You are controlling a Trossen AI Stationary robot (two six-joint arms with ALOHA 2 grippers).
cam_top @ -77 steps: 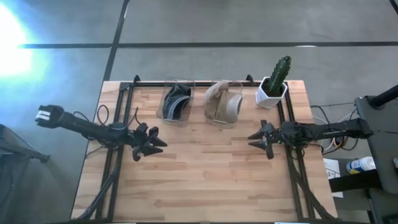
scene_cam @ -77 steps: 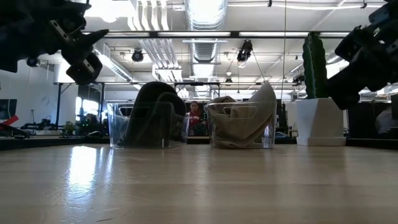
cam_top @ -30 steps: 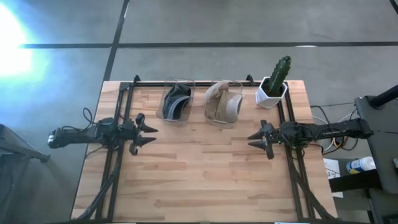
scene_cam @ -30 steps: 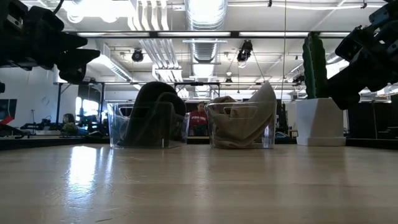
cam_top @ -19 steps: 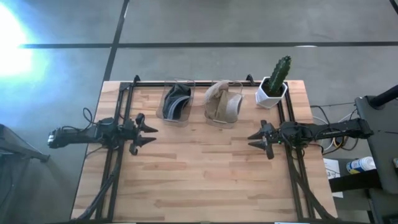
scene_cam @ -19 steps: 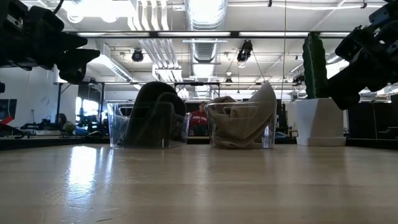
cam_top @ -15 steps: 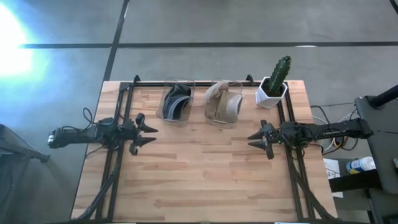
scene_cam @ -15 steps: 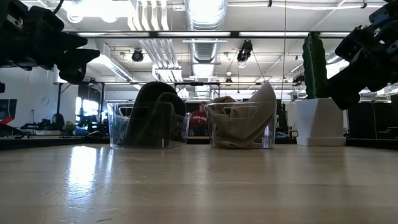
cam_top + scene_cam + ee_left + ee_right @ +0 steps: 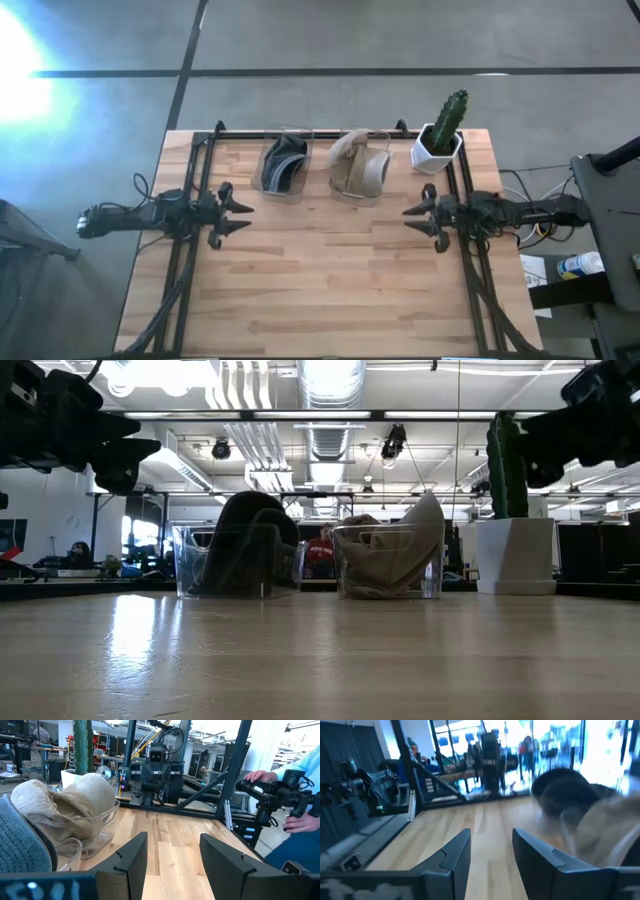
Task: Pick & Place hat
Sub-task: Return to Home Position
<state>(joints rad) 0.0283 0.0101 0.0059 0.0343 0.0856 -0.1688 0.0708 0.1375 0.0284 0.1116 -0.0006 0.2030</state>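
Two hats sit in clear bins at the table's far side. The dark grey hat fills the left bin. The beige hat fills the right bin. My left gripper hovers open near the left edge, to the left of the dark hat's bin and nearer the front. My right gripper hovers open toward the right edge, in front of the cactus pot. Neither gripper touches anything.
A cactus in a white pot stands at the far right corner, beside the beige hat's bin. Black frame rails run along the left, right and far sides of the table. Bare wood spreads across the middle and near side.
My right gripper has risen, staying open. My left gripper has shifted and sunk a little, and both hats have kept still.
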